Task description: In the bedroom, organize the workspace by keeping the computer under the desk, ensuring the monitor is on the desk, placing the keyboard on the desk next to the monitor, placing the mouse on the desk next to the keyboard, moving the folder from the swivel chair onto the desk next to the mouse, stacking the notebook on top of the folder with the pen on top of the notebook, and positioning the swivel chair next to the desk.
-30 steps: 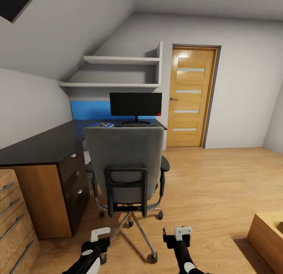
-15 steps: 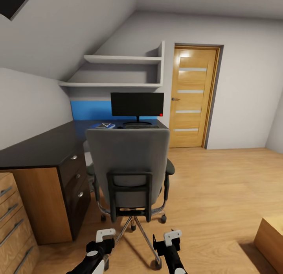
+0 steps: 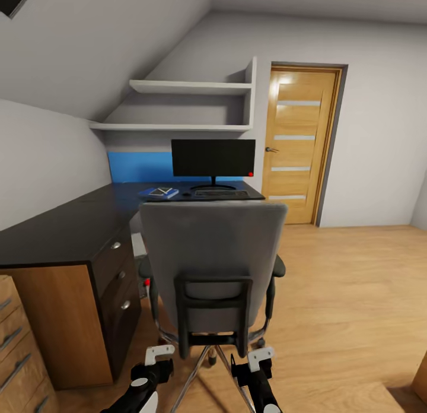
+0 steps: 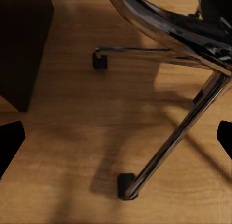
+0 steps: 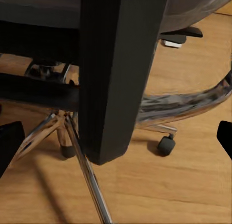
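Far left, a light wooden drawer chest (image 3: 18,353) butts against the end of the desk (image 3: 65,232), whose three knobbed drawers face the floor space. On the desk's far edge, from the left: the folder (image 3: 155,194) with the notebook (image 3: 159,191) lying on it, the mouse (image 3: 187,194), then the keyboard (image 3: 220,194) in front of the monitor (image 3: 213,158). The swivel chair (image 3: 212,264) stands dead centre, back towards us, blocking the desk's inner corner. Left gripper (image 3: 155,359) hangs released beside the chrome base; right gripper (image 3: 256,363) likewise spread, the black back bracket (image 5: 118,74) looming between its fingers. A wooden door (image 3: 302,143) is on the right. No readable writing anywhere.
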`<state>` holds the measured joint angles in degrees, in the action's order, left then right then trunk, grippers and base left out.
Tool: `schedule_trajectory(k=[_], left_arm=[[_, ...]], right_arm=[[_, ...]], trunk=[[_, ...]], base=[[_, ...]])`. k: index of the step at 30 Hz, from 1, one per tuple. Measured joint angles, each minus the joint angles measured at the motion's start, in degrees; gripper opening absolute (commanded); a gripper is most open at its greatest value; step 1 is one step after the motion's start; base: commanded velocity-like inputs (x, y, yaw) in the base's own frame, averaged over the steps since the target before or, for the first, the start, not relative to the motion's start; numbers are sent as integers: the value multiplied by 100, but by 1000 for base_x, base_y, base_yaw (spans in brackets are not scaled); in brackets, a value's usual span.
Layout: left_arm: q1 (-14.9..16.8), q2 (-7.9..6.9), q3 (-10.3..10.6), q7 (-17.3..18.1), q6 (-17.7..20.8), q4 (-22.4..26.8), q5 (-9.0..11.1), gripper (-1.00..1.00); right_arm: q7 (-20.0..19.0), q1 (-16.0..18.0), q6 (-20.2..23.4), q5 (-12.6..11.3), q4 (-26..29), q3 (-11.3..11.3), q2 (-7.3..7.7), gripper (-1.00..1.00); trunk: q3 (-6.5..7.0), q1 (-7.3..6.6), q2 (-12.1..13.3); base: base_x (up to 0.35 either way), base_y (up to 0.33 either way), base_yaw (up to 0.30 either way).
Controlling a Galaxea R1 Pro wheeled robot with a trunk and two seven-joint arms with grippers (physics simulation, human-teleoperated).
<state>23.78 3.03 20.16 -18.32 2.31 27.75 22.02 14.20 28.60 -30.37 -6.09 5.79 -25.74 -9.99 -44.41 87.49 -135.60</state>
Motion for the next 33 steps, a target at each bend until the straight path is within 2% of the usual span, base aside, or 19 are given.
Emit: schedule_trajectory(k=[6, 23, 33], left_arm=[[0, 1, -4, -15, 1, -2, -15, 100], [-2, 5, -2, -36, 4, -3, -29, 100], [-1, 1, 10, -15, 4, 1, -6, 100]], right_arm=[[1, 1, -2, 6, -2, 5, 0, 100], [7, 1, -3, 7, -3, 6, 0, 100], [26, 1, -1, -6, 5, -2, -1, 100]], trunk=[[0, 0, 0], [0, 0, -1], [0, 1, 0]], base=[[300, -60, 0], [252, -217, 0], [234, -25, 33]])
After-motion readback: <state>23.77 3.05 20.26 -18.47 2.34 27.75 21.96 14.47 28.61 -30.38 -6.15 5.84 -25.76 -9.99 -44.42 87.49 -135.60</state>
